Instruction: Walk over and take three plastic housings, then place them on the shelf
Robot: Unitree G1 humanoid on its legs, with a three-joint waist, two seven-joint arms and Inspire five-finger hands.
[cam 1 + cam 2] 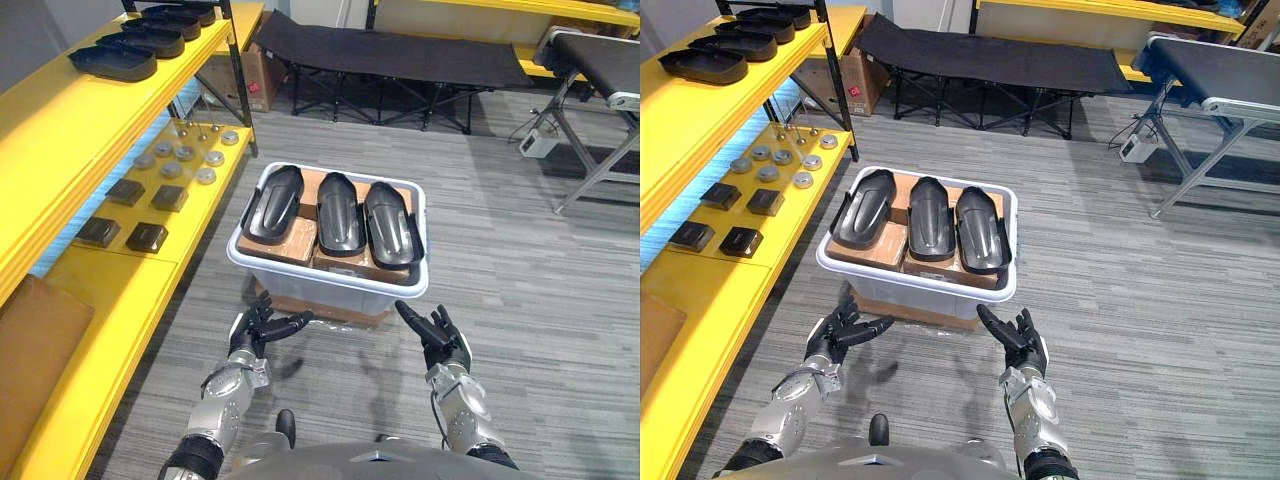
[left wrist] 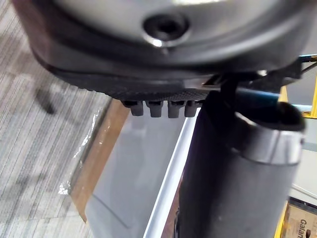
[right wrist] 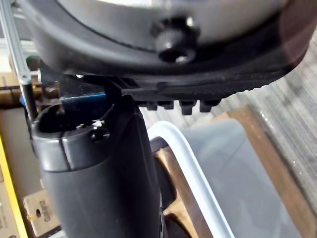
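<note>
Three black plastic housings lie side by side on cardboard boxes in a white bin (image 1: 330, 277): left housing (image 1: 274, 203), middle housing (image 1: 339, 213), right housing (image 1: 390, 222). My left hand (image 1: 258, 328) hovers open just before the bin's near left corner, fingers relaxed and holding nothing. My right hand (image 1: 437, 337) is open near the bin's near right corner, also empty. The bin's wall (image 2: 133, 168) and rim (image 3: 193, 173) appear close beyond each hand in the wrist views. Several more housings (image 1: 115, 62) rest on the yellow shelf's top level to the left.
A yellow shelf (image 1: 60, 150) runs along the left, its lower level (image 1: 200, 200) holding metal discs and small dark blocks. The bin stands on a flat cardboard sheet (image 1: 330, 308). A black cot (image 1: 380, 55) stands behind, a metal-legged table (image 1: 600, 120) at right.
</note>
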